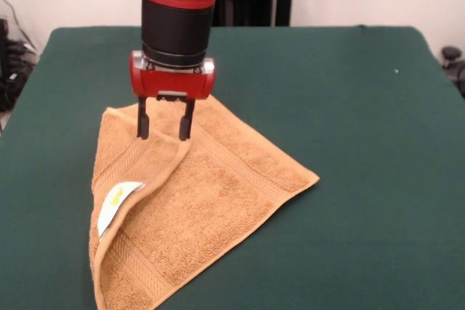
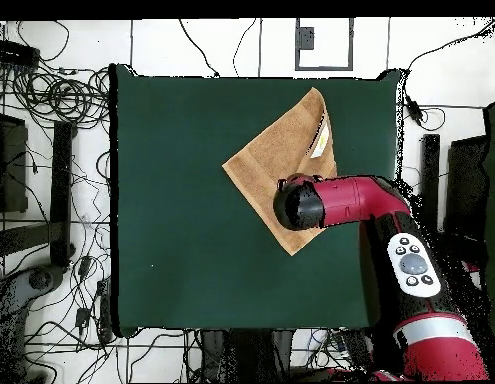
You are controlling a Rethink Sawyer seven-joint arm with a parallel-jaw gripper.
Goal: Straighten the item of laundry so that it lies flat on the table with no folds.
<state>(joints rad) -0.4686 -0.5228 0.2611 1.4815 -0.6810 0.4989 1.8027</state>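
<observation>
The dark green felt top of the table [image 1: 349, 107] is bare around me apart from a pale speck toward one far corner; nothing on it blocks my way. Off the table, tangled cables [image 2: 51, 95] cover the floor on both long sides in the overhead view.

Nearest the front camera, the towel [image 1: 211, 208] runs nearly to the table's near edge, a little to one side of that edge's middle. It is orange-tan terry with a looped nap and a flatter woven band running near its edges. One side flap is folded over onto the rest, forming a raised, curved ridge, and a small white label [image 1: 116, 205] with a yellow mark shows on that flap. The rest lies roughly flat, one corner pointing toward the open middle of the table.

Farther back, my gripper [image 1: 165, 130] hangs straight down over the towel's far corner. My two dark fingers [image 1: 143, 125] stand parted, their tips just above the cloth where the folded ridge begins. No cloth is pinched between them.
</observation>
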